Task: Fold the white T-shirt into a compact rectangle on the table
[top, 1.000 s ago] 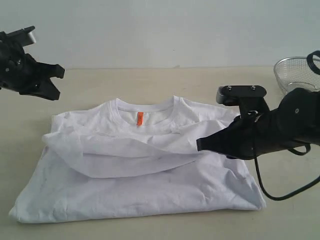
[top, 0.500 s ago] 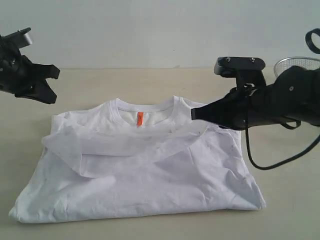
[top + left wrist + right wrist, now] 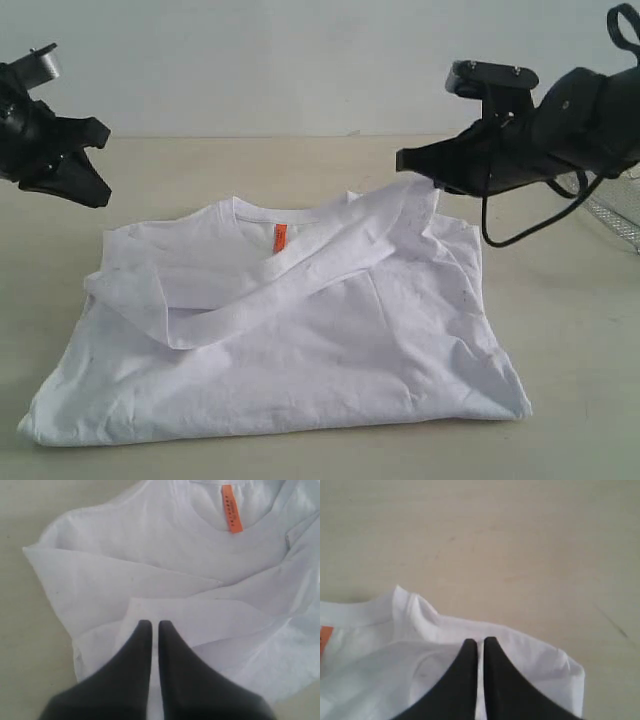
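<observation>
The shirt [image 3: 330, 350] is lying flat on the table [image 3: 580, 400], collar toward the far side, its orange tag [image 3: 280, 238] showing inside the neck. A long folded band [image 3: 300, 285] of its cloth is running from the left sleeve side diagonally up to the right shoulder, where it is rising off the rest of the shirt. The right gripper [image 3: 404, 160] is pinching the upper end of that band, fingers pressed together on the cloth, holding it raised above the table. The left gripper [image 3: 151, 625] is hanging in the air off the shirt's far left corner, fingers pressed together on themselves, clear of the cloth. A basket [image 3: 618, 212] is sitting at the far right, partly hidden behind the right arm [image 3: 590, 110].
</observation>
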You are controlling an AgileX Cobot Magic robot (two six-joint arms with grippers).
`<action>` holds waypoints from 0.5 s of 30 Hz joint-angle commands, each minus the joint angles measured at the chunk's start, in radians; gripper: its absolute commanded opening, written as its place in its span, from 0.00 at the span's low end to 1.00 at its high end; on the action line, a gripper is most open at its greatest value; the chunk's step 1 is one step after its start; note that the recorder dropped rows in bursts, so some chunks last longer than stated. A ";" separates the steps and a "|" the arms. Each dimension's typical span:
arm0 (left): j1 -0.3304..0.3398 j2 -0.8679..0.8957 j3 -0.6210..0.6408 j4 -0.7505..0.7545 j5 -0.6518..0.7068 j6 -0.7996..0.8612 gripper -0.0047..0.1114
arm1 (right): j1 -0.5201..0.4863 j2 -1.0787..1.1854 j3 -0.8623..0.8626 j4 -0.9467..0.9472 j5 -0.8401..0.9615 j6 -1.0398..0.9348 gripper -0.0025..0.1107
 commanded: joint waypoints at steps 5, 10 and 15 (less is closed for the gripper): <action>0.002 -0.078 -0.005 0.001 0.067 0.007 0.08 | -0.008 -0.001 -0.082 -0.005 0.086 -0.032 0.02; 0.002 -0.093 -0.005 0.001 0.077 0.007 0.08 | -0.008 -0.001 -0.079 -0.080 0.171 -0.036 0.02; 0.002 -0.093 -0.004 0.001 0.082 0.007 0.08 | -0.008 -0.001 -0.079 -0.091 0.187 -0.064 0.22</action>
